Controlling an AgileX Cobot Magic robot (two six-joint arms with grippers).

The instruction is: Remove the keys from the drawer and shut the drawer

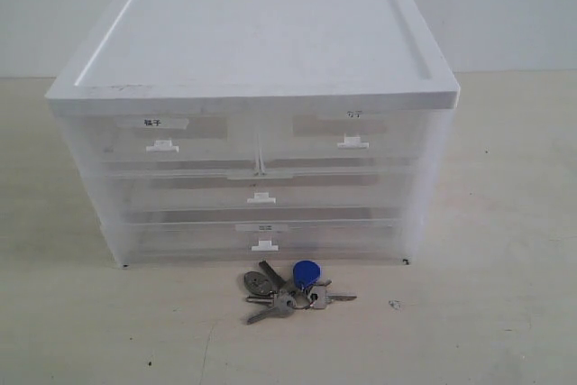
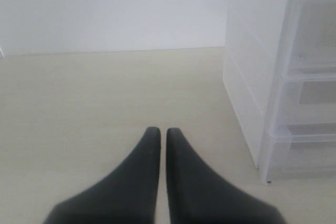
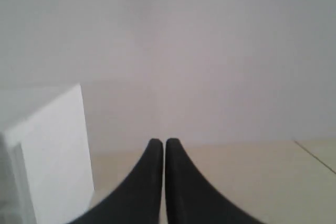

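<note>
Keys (image 1: 290, 292), one bunch, before four drawers (image 1: 261, 188); left claw (image 2: 163, 130), right claw (image 3: 160, 141) each clenched, empty.

The pale table (image 1: 505, 313) bears a white drawer cabinet (image 1: 257, 60) at its middle; the keys (image 1: 290, 292) lie just in front, on the near side

keys (image 1: 287, 291) on table (image 1: 491, 317), just before bottom drawer (image 1: 180, 241)
</note>
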